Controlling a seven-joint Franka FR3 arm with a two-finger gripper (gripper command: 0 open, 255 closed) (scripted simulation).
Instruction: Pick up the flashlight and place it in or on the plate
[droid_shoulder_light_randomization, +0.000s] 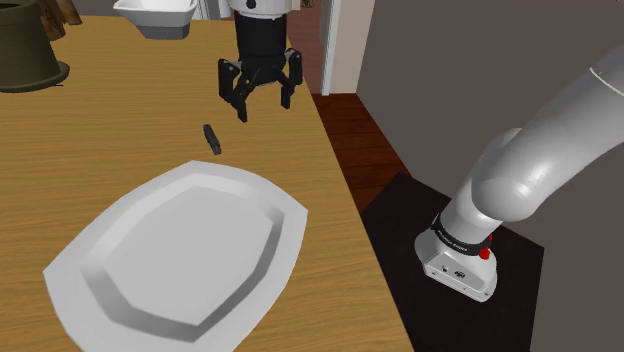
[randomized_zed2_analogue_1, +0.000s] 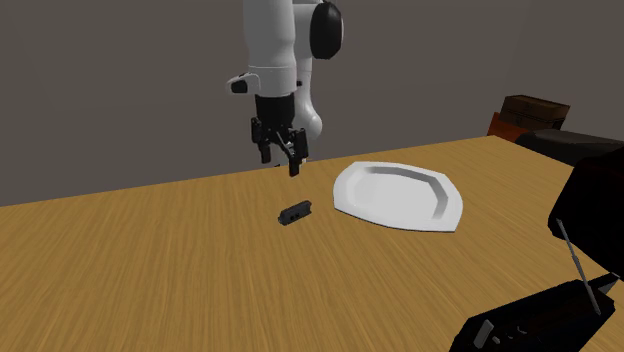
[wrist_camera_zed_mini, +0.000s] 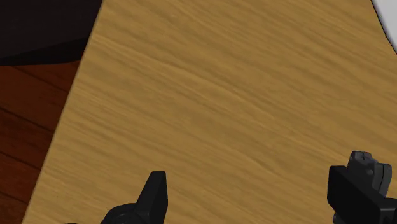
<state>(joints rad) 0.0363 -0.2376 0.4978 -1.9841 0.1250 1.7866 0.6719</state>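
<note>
- While the tool hangs open above the wooden bench, the flashlight lies on it, near the white plate, touching neither.
- Grey wall behind; dark wood floor beside.

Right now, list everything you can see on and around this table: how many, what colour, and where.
flashlight: one, black, lying on the table beside the plate, not touching it
plate: one, white, empty, on the table at the shoulder view's lower left
pot: one, dark green, shoulder view's top left
basin: one, white, shoulder view's top edge
table: one, light wood
floor: dark red-brown planks, beside the table
stand: one, black, shoulder view's lower right
arm: one, white with dark joints
pincer: one, black, open, hovering above the table near the flashlight, holding nothing
</note>
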